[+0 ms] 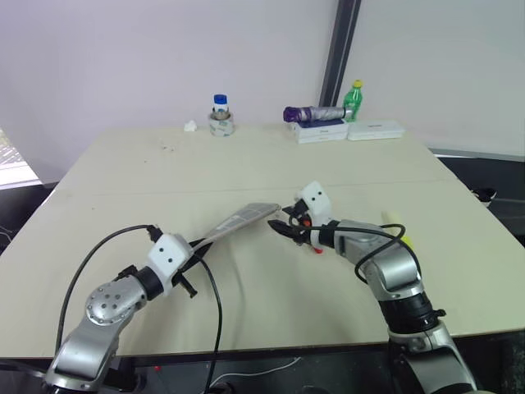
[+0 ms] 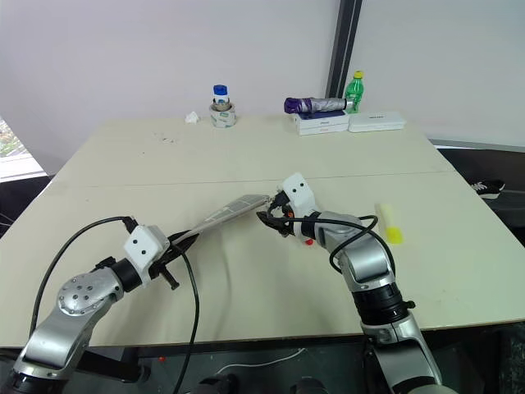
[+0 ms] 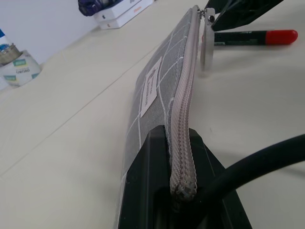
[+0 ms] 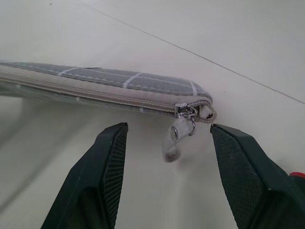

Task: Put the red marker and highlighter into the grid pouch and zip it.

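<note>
The grey grid pouch (image 1: 242, 220) hangs slanted above the table, zipper edge up. My left gripper (image 3: 178, 138) is shut on its near end. The slider and clear pull tab (image 4: 174, 140) sit at the far end, and the zipper teeth look closed along the visible length. Just short of that end my right gripper (image 4: 169, 131) stands open, with the tab hanging between its fingers and untouched. The red marker (image 3: 252, 37) lies on the table beneath the right gripper. The yellow highlighter (image 2: 388, 222) lies on the table to the right of the right arm.
At the table's far edge stand a blue-lidded jar on a tape roll (image 1: 221, 115), a crumpled paper (image 1: 190, 126), white boxes (image 1: 344, 130) with a purple umbrella (image 1: 316, 113) on top, and a green bottle (image 1: 353, 100). Black cables loop off both wrists.
</note>
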`<state>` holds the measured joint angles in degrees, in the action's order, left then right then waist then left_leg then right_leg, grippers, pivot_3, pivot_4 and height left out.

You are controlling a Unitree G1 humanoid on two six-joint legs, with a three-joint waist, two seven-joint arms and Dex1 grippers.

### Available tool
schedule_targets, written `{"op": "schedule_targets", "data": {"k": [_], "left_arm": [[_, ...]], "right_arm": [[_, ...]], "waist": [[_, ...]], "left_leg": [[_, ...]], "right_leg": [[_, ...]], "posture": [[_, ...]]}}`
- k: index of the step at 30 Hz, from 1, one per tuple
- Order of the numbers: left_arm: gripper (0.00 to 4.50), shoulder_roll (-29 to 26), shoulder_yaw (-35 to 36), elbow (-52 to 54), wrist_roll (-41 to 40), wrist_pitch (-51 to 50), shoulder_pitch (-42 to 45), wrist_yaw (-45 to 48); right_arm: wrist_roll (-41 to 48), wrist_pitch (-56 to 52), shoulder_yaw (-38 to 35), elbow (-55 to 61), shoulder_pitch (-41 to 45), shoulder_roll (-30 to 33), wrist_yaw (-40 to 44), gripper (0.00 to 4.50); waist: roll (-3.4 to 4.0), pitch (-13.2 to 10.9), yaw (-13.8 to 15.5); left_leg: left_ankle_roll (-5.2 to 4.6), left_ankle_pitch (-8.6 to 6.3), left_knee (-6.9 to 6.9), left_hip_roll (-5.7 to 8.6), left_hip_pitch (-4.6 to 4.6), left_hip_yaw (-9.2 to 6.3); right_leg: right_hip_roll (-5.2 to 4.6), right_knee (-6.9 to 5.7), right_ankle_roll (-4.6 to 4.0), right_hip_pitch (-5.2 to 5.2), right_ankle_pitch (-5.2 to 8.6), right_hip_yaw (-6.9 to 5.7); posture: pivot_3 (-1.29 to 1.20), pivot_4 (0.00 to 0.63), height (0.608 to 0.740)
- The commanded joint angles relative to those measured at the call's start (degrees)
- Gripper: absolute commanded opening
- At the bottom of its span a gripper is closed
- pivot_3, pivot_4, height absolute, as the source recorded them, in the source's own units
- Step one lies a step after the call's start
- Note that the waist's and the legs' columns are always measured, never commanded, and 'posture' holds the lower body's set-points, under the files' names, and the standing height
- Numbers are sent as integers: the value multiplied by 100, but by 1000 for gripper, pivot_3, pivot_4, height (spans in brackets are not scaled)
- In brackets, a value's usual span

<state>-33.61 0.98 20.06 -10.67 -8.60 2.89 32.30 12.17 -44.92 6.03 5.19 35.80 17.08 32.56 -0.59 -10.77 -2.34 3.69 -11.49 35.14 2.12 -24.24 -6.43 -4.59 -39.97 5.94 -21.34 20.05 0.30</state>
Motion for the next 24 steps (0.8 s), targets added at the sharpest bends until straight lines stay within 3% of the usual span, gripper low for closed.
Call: {"op": "schedule_targets", "data": {"k": [1,3,7,24], "left_arm": [[0,22,68,260,-1,-5,37,13],[0,36,63,272,3,-8,47,13],[0,50,13,272,76,24,43,7],[0,798,-684,203,740,-292,390,-395]], "right_arm": [[103,4,-126,33,34,-56,-97,2616],[116,10,-135,8,40,-71,-146,2093],[110,43,-86,34,37,-47,-181,136],[170,-309,1079,1332,-25,273,368,57]], "waist": [[0,0,-2],[0,0,-2],[0,0,-6],[-1,0,3]], "left_leg": [[0,0,0,0,0,0],[0,0,0,0,0,0],[0,0,-1,0,0,0],[0,0,0,2,0,-1]], "right_leg": [[0,0,0,0,0,0],[0,0,0,0,0,0],[1,0,0,-1,0,0],[2,0,0,0,0,0]], "posture": [[0,150,737],[0,150,737],[0,150,737],[0,150,737]]}}
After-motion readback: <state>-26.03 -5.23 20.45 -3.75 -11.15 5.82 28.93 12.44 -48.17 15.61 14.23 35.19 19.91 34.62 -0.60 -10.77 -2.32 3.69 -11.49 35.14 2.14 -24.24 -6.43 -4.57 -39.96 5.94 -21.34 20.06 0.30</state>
